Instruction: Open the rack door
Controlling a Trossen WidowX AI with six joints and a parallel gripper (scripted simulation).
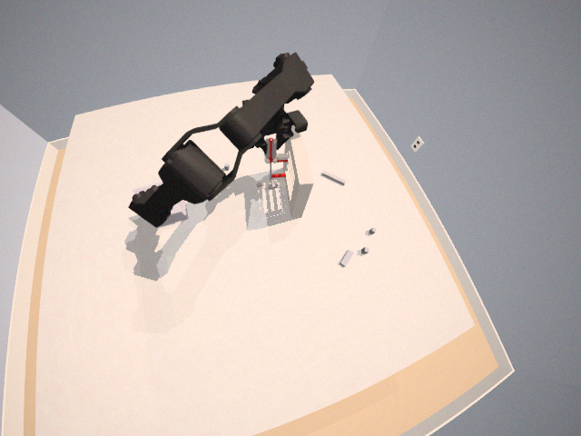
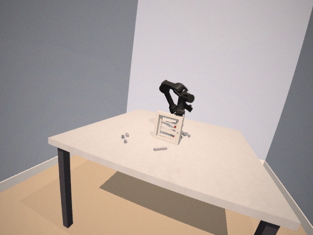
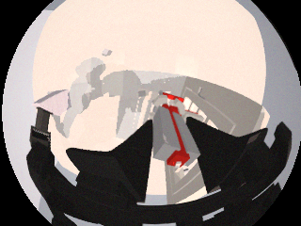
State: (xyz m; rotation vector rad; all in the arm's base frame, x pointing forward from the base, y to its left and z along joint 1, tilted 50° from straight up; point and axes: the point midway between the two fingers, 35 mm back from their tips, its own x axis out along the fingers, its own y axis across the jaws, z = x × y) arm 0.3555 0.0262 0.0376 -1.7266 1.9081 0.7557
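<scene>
The rack frame (image 1: 305, 197) (image 2: 164, 140) stands upright on the table. Its slatted door (image 1: 290, 174) (image 2: 166, 130) lies in the frame and looks closed. The grey handle with a red stripe (image 1: 270, 152) (image 3: 165, 137) stands upright off the door's face, with red bars behind it. My gripper (image 1: 271, 143) (image 3: 169, 122) is open a little, its fingers either side of the handle's upper part. The left finger looks very near the handle; so does the right one. Whether they touch it, and how far the handle is turned, I cannot tell.
A long block (image 1: 333, 178) (image 2: 160, 149) lies behind the frame. Several small blocks, one of them here (image 1: 346, 258), lie farther off. A pinkish block (image 1: 178, 214) (image 3: 55, 101) lies by the arm's elbow side. Another small block (image 1: 226, 166) (image 3: 107, 52) lies in front of the door.
</scene>
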